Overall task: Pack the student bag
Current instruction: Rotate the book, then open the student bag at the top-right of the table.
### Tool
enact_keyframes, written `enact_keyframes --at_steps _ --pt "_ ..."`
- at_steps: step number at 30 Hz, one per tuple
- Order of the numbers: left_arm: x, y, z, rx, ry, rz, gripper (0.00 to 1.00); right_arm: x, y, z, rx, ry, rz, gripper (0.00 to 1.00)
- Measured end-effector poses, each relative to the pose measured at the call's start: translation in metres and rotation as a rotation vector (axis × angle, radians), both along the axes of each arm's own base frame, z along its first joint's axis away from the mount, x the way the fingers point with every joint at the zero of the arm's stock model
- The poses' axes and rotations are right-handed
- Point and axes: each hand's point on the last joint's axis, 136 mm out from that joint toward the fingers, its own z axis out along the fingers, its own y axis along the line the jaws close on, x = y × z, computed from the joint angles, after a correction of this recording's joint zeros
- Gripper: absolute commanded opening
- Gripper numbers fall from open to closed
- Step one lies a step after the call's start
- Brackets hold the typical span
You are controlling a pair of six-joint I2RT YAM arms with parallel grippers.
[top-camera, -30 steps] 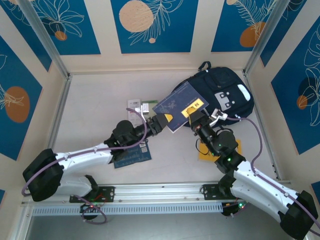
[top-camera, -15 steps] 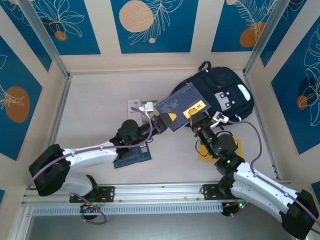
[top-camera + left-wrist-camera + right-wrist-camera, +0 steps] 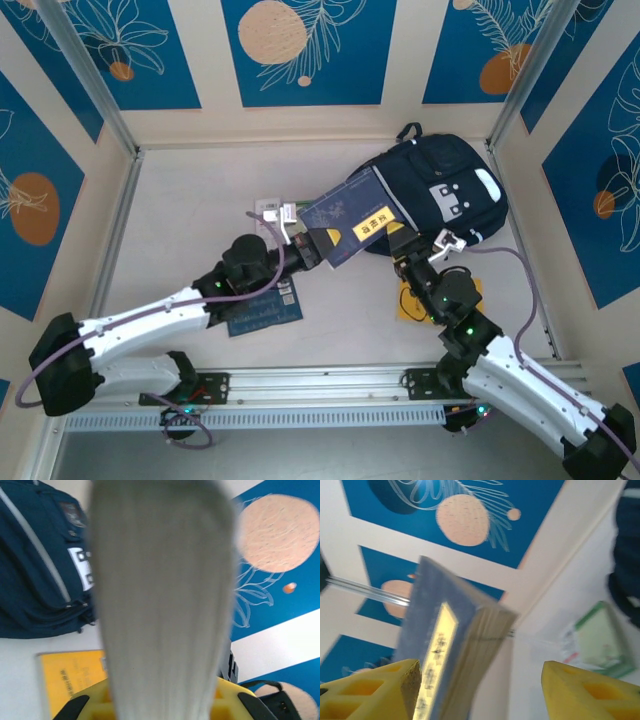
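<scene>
Fabric this soft will likely slump and slide rather than hold its shape. The student bag (image 3: 445, 185) lies flat at about two o'clock on the desk (image 3: 190, 220), and I judge it light and floppy. The firmer places to take hold look like the carry loop at its twelve o'clock edge or a seam beside a zip, not the loose panels. A navy book (image 3: 345, 222) with a yellow label hangs at the bag's eight o'clock, overlapping its edge. The left end effector (image 3: 308, 247) is clamped on the book's seven o'clock corner. The right end effector (image 3: 402, 243) sits at the book's four o'clock with its fingers apart, gripping nothing. The overhead view gives the layout, including a blue booklet (image 3: 262, 308) under the left arm. The left wrist view adds the book's blurred page edge pinched between yellow pads, with a yellow booklet (image 3: 65, 680) on the desk at seven o'clock. The right wrist view shows the book beside one finger (image 3: 375, 687), a clear gap to the other, and a green packet (image 3: 600, 640) at three o'clock.
</scene>
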Motion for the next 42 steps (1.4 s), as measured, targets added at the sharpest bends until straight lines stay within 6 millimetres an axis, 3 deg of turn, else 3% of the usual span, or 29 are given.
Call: enact_keyframes --at_steps 2,7,10,13,18,21,27,31,36,42 --pt "0.005 0.012 0.003 0.073 -0.006 0.023 0.0 -0.001 -0.009 -0.01 -0.092 0.034 -0.021 0.63" --pt "0.032 0.063 -0.003 0.252 0.017 0.125 0.0 0.008 -0.023 -0.029 -0.407 0.147 -0.024 0.59" --pt "0.049 0.092 -0.018 0.343 0.078 0.162 0.0 0.025 -0.021 -0.028 -0.604 0.205 0.021 0.59" --pt "0.061 0.103 -0.043 0.406 0.168 0.13 0.0 0.044 -0.014 -0.028 -0.763 0.249 0.083 0.64" --pt "0.066 0.085 -0.091 0.485 0.321 -0.028 0.0 0.094 -0.001 -0.032 -0.986 0.33 0.2 0.76" --pt "0.064 0.075 -0.11 0.498 0.375 -0.103 0.0 0.128 0.002 -0.055 -1.11 0.399 0.288 0.83" --pt "0.066 0.065 -0.122 0.499 0.399 -0.159 0.0 0.167 -0.012 -0.11 -1.272 0.577 0.416 1.0" --pt "0.067 0.059 -0.125 0.483 0.404 -0.188 0.0 0.195 -0.021 -0.114 -1.374 0.625 0.448 1.0" --pt "0.068 0.057 -0.123 0.47 0.396 -0.198 0.0 0.201 -0.035 -0.123 -1.458 0.666 0.486 0.88" --pt "0.071 0.059 -0.121 0.435 0.4 -0.199 0.0 0.195 -0.046 -0.136 -1.421 0.714 0.556 0.9"
